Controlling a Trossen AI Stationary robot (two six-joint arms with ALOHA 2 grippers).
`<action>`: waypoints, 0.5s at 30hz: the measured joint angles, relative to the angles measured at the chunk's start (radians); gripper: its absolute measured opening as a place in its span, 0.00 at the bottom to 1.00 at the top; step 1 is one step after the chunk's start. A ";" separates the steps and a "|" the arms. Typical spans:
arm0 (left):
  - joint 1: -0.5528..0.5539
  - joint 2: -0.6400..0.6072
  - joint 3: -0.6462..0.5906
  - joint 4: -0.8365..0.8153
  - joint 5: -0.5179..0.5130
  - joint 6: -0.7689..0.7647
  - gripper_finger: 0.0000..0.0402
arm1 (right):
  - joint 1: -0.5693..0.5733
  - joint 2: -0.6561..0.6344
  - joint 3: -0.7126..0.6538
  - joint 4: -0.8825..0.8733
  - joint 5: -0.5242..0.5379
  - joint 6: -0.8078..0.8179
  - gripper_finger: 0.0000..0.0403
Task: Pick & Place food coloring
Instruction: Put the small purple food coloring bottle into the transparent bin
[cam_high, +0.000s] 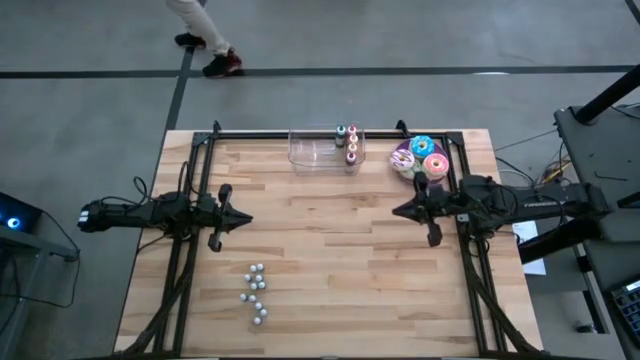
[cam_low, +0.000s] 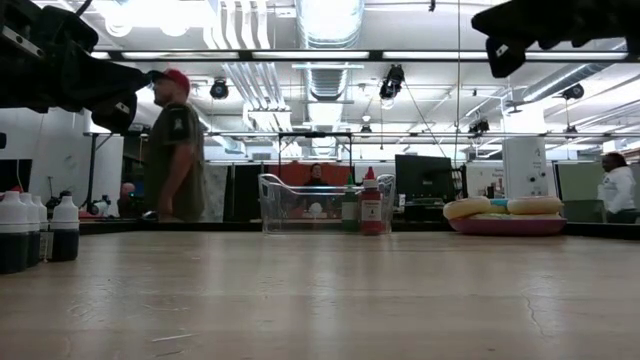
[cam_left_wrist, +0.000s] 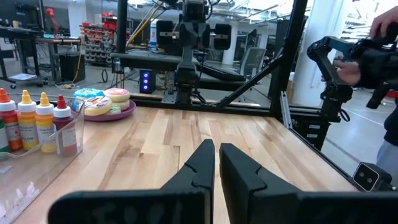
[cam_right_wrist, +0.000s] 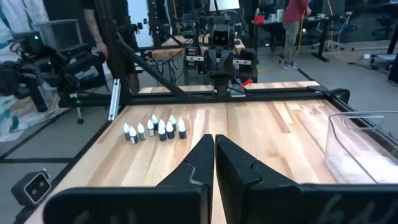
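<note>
Counter of pale wood planks fills my overhead view, framed by a black rail; I see both arms lying low over it, each reaching in from its own side toward the middle. My left pincer hovers over bare wood at the left, its two dark fingers pressed together with only a sliver between them, pinching nothing; my right pincer hangs likewise at the right, its fingers closed tip to tip and empty; the two are well apart and point at each other.

The food coloring stands upright at the far edge of the counter, five small bottles in a tight group at the right end of a clear plastic bin; from the left wrist view they show orange and red bodies with pointed caps, pressed against the bin's wall, though I cannot tell for sure whether all sit inside it. Just to the right of the bin lies a purple plate carrying frosted doughnuts in pink, blue and white.

Near the front left of the counter a loose cluster of small white-capped bottles stands, well apart from both pincers.

Beyond the far edge a person in a red cap and dark shirt stands on the floor.
</note>
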 joint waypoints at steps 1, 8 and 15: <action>0.000 0.000 0.000 0.000 0.000 0.000 0.00 | 0.000 -0.012 -0.011 0.002 0.000 0.000 0.02; 0.000 0.000 0.000 0.000 0.000 0.000 0.00 | 0.000 -0.070 -0.112 0.123 0.000 0.002 0.02; 0.000 0.000 0.000 0.000 0.000 0.000 0.00 | 0.000 -0.106 -0.195 0.200 0.001 0.000 0.02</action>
